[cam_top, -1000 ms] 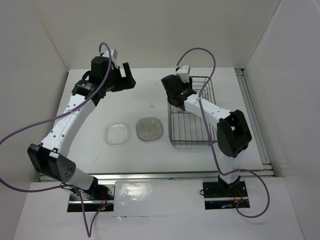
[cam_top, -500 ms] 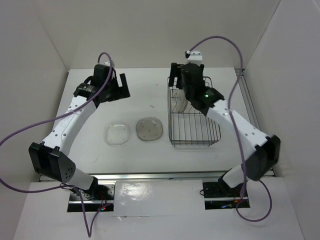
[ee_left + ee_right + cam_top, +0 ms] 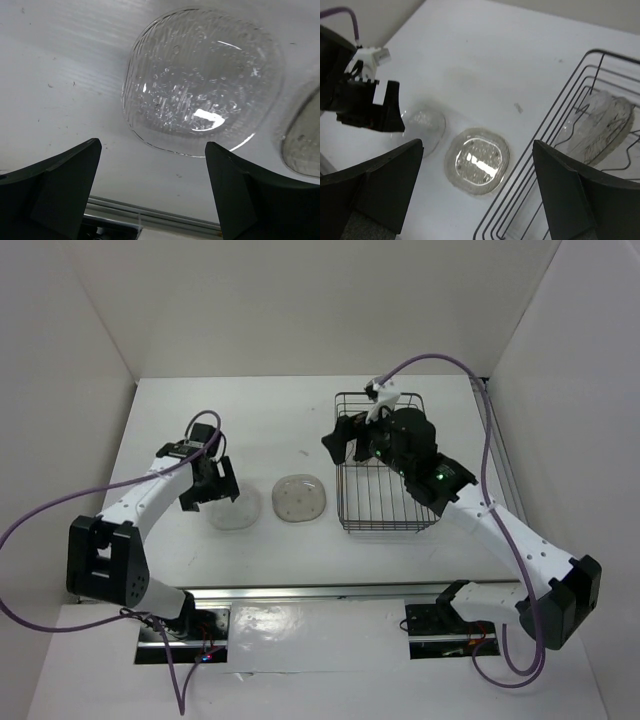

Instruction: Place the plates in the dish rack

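1. The left gripper hangs over the clear plate, jaws wide apart and empty. This plate lies flat on the table, at 9 o'clock of the speckled tan plate.
2. The right gripper, jaws spread and empty, hovers at the 10 o'clock corner of the dish rack, where a racked plate leans.
3. The clear plate looks light, stiff and slick. Lying flat, it probably needs a pinch across its raised rim at 6 o'clock, or it may skid.

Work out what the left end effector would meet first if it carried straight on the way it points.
Most likely the clear rounded-square plastic plate, flat on the white table, straight ahead of the open left end effector; how far off is unclear.
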`<control>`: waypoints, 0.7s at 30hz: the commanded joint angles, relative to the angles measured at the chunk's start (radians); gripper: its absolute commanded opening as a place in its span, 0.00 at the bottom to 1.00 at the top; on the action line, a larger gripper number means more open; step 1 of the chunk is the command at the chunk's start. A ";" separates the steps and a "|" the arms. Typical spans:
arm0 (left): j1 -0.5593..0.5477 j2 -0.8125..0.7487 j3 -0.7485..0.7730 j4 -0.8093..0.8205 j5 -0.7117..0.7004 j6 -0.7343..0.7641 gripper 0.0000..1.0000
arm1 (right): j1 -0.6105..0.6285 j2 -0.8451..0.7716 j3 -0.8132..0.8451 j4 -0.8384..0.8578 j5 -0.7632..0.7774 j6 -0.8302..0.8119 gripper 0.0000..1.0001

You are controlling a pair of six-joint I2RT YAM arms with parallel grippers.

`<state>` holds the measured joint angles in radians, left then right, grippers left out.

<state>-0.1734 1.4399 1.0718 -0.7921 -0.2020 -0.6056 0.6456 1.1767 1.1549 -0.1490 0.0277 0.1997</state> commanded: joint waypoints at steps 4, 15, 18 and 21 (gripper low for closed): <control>-0.001 0.106 -0.029 0.048 -0.074 -0.028 0.99 | 0.000 -0.031 -0.053 0.092 -0.121 -0.005 0.97; 0.041 0.208 -0.084 0.116 -0.040 -0.092 0.87 | 0.000 -0.061 -0.052 0.115 -0.143 0.004 0.97; 0.041 0.227 -0.105 0.149 -0.014 -0.117 0.81 | 0.000 -0.061 -0.041 0.115 -0.152 0.004 0.97; 0.041 0.241 -0.131 0.171 -0.014 -0.138 0.70 | 0.000 -0.061 -0.041 0.115 -0.161 0.004 0.97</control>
<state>-0.1318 1.6508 0.9764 -0.6540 -0.2127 -0.7067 0.6453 1.1397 1.0866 -0.0891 -0.1127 0.2012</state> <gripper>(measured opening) 0.732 0.970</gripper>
